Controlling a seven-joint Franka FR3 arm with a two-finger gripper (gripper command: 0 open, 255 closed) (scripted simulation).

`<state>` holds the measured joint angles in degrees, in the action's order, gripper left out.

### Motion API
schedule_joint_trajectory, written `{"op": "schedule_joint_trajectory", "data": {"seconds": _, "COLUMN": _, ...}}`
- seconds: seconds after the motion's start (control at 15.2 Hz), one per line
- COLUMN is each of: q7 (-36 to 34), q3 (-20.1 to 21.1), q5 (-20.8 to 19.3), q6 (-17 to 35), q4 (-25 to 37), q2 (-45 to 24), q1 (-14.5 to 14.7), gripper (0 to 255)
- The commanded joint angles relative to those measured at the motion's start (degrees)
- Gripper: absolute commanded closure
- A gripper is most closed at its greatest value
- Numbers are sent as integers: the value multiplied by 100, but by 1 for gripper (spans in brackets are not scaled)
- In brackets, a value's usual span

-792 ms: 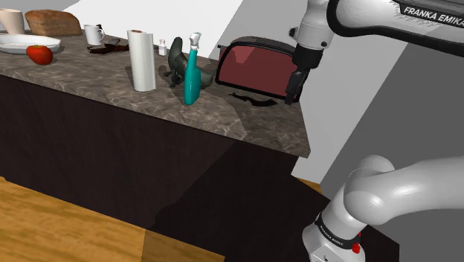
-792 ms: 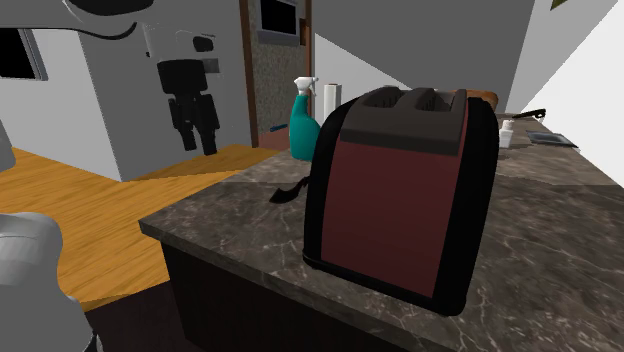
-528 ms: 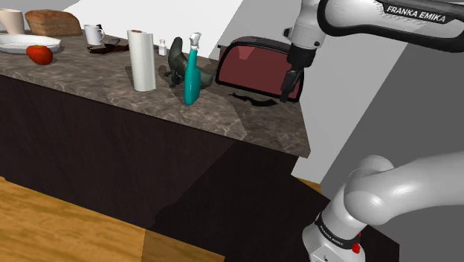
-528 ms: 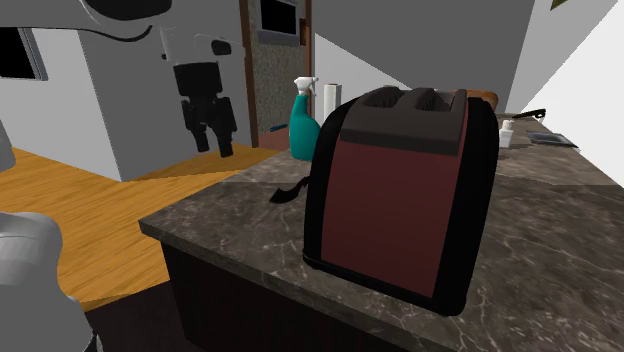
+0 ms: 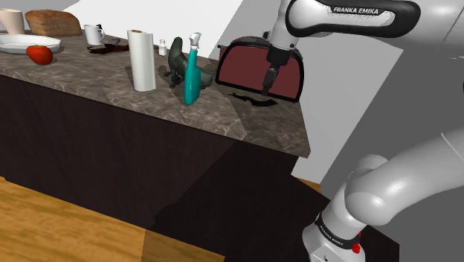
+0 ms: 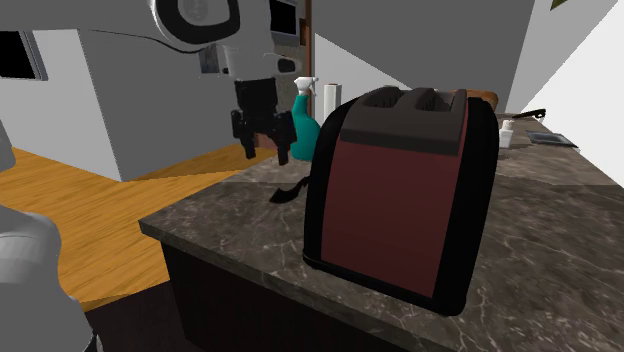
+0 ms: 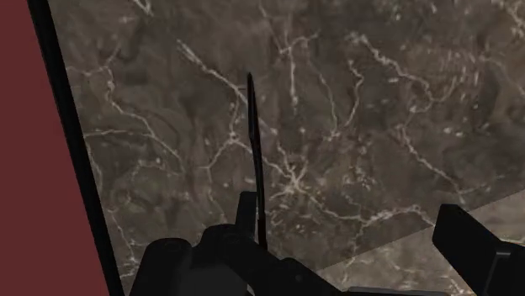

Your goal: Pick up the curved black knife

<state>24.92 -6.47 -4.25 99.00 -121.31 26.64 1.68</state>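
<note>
A thin, curved black knife (image 5: 253,100) lies flat on the dark marble counter (image 5: 223,119), just in front of a dark red toaster (image 5: 256,67). From the second exterior view the knife (image 6: 290,190) pokes out past the toaster's (image 6: 400,200) side. My gripper (image 5: 266,83) hangs above the knife, open and holding nothing. Its fingers (image 6: 247,150) stand apart above the counter's corner. In the wrist view the blade (image 7: 252,151) runs away from the gripper (image 7: 320,259), with the handle end between the spread fingers (image 7: 475,248), untouched.
A teal spray bottle (image 5: 191,74), a dark figurine (image 5: 175,63) and a paper towel roll (image 5: 140,59) stand to the shoulder view's left of the knife. Further off are a tomato (image 5: 39,53), a plate, bread and a mug. The counter edge (image 5: 275,145) is close by.
The gripper has swung from beside the counter's end toward the shoulder view's left and now hangs over the knife in front of the toaster. Its fingers stayed open.
</note>
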Motion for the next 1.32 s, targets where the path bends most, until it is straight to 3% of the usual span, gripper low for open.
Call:
{"op": "schedule_joint_trajectory", "data": {"seconds": 0.0, "q7": 332, "q3": -152, "q5": 103, "q6": 205, "q4": 263, "q2": -436, "q1": 59, "gripper": 0}}
{"op": "schedule_joint_trajectory", "data": {"seconds": 0.33, "q7": 1014, "q3": -407, "q5": 412, "q6": 459, "q4": 915, "q2": -1316, "q1": 145, "gripper": 0}}
{"op": "schedule_joint_trajectory", "data": {"seconds": 0.92, "q7": 1030, "q3": -416, "q5": 410, "q6": 1042, "q4": 327, "q2": -1313, "q1": 136, "gripper": 0}}
{"op": "schedule_joint_trajectory", "data": {"seconds": 0.99, "q7": 1033, "q3": -417, "q5": 409, "q6": 1047, "q4": 315, "q2": -1305, "q1": 135, "gripper": 255}}
{"op": "schedule_joint_trajectory", "data": {"seconds": 1.25, "q7": 1031, "q3": -416, "q5": 409, "q6": 1046, "q4": 315, "q2": -1304, "q1": 136, "gripper": 255}}
